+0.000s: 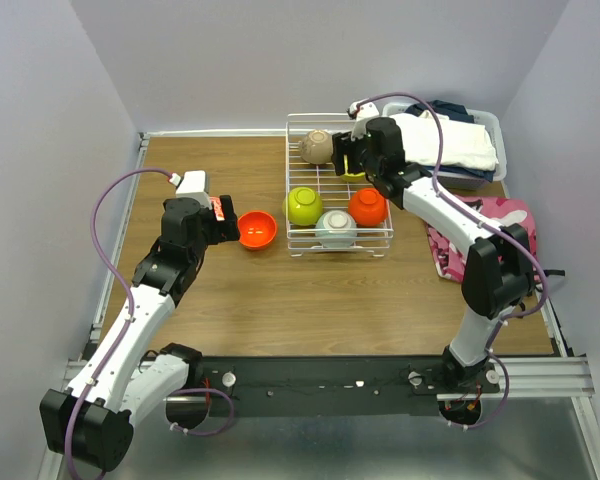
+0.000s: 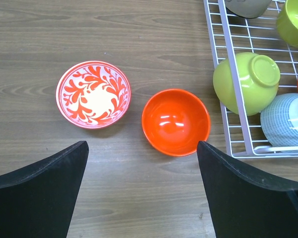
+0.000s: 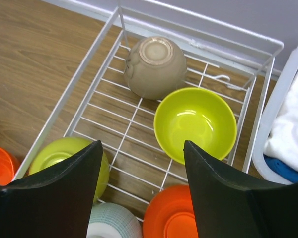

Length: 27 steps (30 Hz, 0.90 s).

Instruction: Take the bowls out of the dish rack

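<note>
Brown wood-grain tabletop (image 1: pixel 280 300). Directly on it:
- white wire-grid dish rack (image 1: pixel 288 170), centre rear
- glossy orange bowl (image 1: pixel 257 229), upright, near the rack's left side
- white-and-red patterned bowl (image 2: pixel 93 94), upright, left of the orange one and apart from it
- grey plastic bin (image 1: pixel 490 125) of folded clothes, right rear
- pink patterned cloth (image 1: pixel 500 212), in front of the bin

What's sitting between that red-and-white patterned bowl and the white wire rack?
An orange bowl, standing upright, sits between the patterned bowl and the dish rack; the left wrist view shows it.

place: robot lab cell | cues: bare walls (image 1: pixel 280 60), boxed-in wooden table (image 1: pixel 310 310), metal mounting rail (image 1: pixel 540 375)
</note>
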Each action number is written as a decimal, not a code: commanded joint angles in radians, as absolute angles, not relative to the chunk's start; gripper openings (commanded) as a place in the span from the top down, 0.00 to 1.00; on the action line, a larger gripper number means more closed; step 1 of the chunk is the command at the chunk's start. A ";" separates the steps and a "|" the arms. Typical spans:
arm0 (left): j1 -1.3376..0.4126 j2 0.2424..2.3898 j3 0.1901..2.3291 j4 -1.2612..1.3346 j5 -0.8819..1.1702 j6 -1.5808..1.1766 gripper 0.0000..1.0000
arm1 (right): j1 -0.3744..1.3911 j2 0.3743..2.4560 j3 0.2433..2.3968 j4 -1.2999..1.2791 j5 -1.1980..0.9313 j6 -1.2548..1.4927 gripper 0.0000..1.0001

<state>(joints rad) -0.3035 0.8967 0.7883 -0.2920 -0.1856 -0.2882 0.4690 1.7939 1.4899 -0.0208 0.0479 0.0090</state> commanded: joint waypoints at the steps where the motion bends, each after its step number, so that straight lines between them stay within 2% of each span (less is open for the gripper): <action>1: -0.307 0.894 0.779 -0.276 -0.160 -0.288 0.01 | 0.463 1.812 1.520 -0.153 0.104 0.044 0.23; 12: -0.307 0.907 0.785 -0.288 -0.163 -0.287 0.01 | 0.460 1.997 1.626 -0.199 0.095 -0.011 0.22; 18: -0.307 0.910 0.790 -0.295 -0.163 -0.287 0.01 | 0.454 2.124 1.738 -0.222 0.089 -0.074 0.26; 21: -0.307 0.913 0.792 -0.296 -0.166 -0.287 0.01 | 0.454 2.174 1.781 -0.233 0.086 -0.098 0.33; 24: -0.307 0.914 0.792 -0.295 -0.163 -0.288 0.01 | 0.454 2.194 1.808 -0.239 0.095 -0.121 0.44; 27: -0.307 0.916 0.795 -0.298 -0.163 -0.287 0.01 | 0.454 2.192 1.815 -0.244 0.097 -0.149 0.60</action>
